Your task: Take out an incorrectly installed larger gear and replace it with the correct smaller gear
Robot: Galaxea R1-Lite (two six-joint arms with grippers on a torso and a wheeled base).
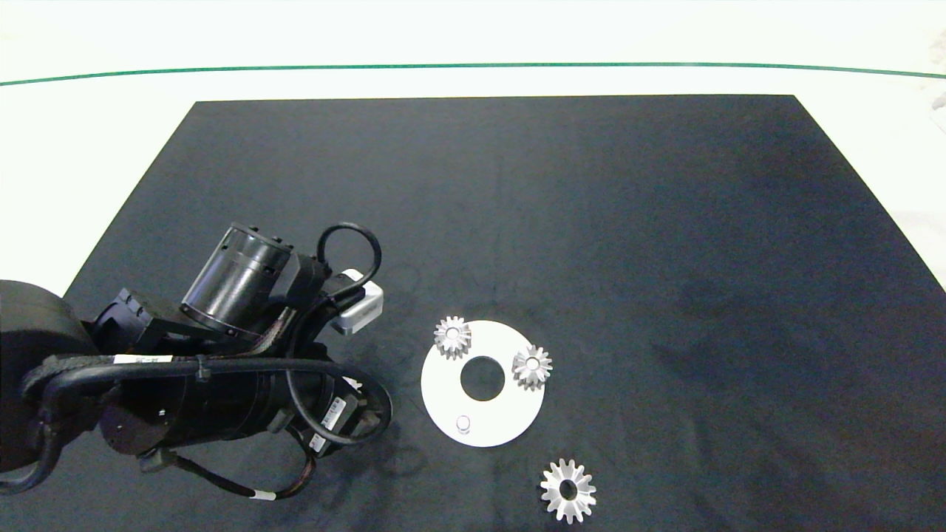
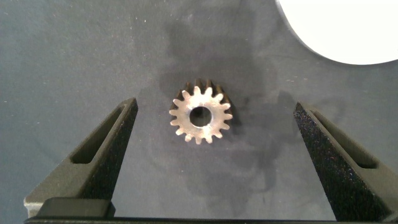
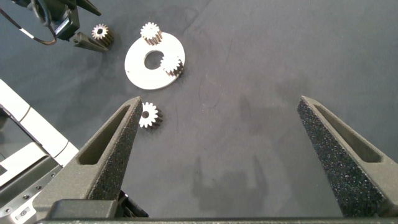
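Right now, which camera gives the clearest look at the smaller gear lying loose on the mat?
The left wrist view: the smaller gear lies centred between the open left gripper fingers. The head view hides it under the left arm. The right wrist view shows it tiny, far off beside that gripper.

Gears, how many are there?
4: two small gears on the white disc, the larger gear on the mat, the smaller gear between the left gripper's open fingers.

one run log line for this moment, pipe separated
left gripper: open over smaller gear | right gripper: open, idle | larger gear: off white disc
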